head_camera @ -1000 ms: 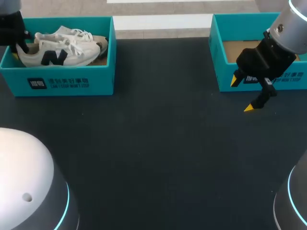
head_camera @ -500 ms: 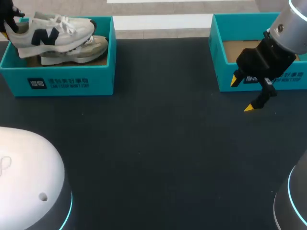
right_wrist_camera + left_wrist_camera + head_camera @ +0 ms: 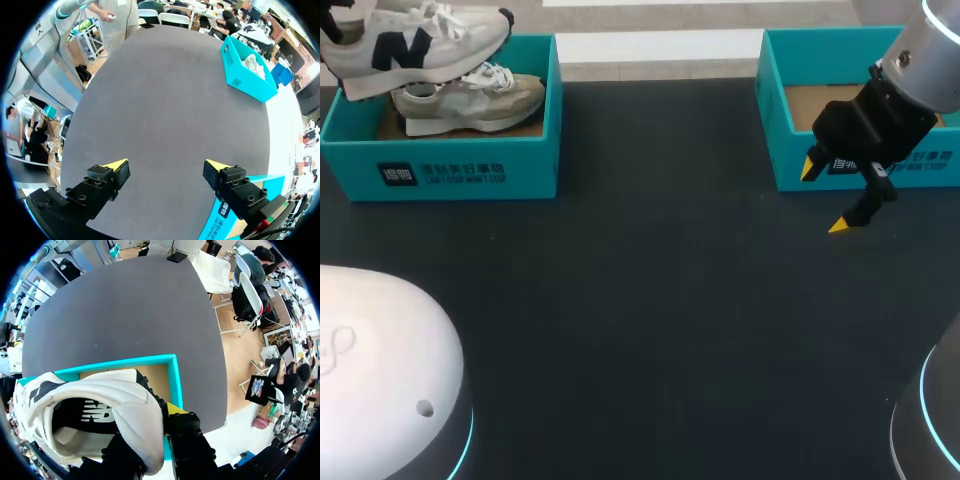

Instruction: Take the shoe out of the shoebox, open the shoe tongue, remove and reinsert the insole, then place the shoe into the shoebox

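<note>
Dark table [image 3: 650, 300]. White shoe [image 3: 415, 45] now hangs above left box [image 3: 450, 170], lifted out, heel pinched in left gripper [image 3: 162, 425]. Right gripper [image 3: 823, 198] unmoved, spread wide, empty. Removal looks nearly complete.

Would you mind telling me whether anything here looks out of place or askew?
Nothing is damaged or spilled. The white shoe hangs tilted above the left shoebox, held at its heel by the left end effector; a second shoe lies inside.
</note>
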Available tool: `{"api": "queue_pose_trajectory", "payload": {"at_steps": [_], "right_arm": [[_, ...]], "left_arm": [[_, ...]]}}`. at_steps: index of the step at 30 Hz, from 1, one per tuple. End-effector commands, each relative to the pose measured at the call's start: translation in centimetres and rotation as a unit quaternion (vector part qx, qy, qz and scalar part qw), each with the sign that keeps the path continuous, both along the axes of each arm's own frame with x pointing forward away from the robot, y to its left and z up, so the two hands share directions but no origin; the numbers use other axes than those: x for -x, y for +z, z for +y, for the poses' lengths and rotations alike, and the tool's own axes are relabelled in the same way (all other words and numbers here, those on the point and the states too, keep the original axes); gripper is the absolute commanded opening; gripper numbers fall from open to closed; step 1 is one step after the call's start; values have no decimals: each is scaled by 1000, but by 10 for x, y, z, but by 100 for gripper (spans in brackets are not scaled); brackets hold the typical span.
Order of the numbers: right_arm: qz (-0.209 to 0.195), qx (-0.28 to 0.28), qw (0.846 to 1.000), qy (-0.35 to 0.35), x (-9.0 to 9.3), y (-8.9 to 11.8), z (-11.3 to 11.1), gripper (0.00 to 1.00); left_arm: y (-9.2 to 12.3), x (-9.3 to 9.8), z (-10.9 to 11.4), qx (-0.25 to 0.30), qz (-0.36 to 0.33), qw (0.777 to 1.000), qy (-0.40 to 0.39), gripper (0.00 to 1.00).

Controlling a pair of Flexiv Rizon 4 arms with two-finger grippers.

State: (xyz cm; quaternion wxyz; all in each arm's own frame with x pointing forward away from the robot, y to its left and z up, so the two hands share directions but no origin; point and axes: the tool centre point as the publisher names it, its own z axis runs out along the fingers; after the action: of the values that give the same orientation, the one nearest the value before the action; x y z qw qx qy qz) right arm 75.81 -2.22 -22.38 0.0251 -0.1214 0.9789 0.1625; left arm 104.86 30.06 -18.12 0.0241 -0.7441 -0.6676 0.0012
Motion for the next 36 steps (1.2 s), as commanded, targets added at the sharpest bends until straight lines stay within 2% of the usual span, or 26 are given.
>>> {"api": "queue_pose_trajectory", "payload": {"at_steps": [1,7,11,16,23,33,36], "right_arm": [[1,1,1000,0,-1,-1,0,100],[1,1,1000,0,-1,-1,0,100],[1,1,1000,0,-1,-1,0,100],[1,1,1000,0,-1,-1,0,100],[1,1,1000,0,-1,-1,0,100],[1,1,1000,0,-1,-1,0,100],[1,1,1000,0,-1,-1,0,100]], "left_arm": [[1,1,0,-1,-1,1000,0,0],[1,1,0,-1,-1,1000,0,0],[-3,25,-10,-11,-16,1000,-8,0],[0,52,-17,-6,-25,1000,-2,0],[5,89,-31,-27,-27,999,19,0],[-4,136,-61,-46,-11,999,16,0],[-7,152,-77,-61,-20,998,12,0]]}}
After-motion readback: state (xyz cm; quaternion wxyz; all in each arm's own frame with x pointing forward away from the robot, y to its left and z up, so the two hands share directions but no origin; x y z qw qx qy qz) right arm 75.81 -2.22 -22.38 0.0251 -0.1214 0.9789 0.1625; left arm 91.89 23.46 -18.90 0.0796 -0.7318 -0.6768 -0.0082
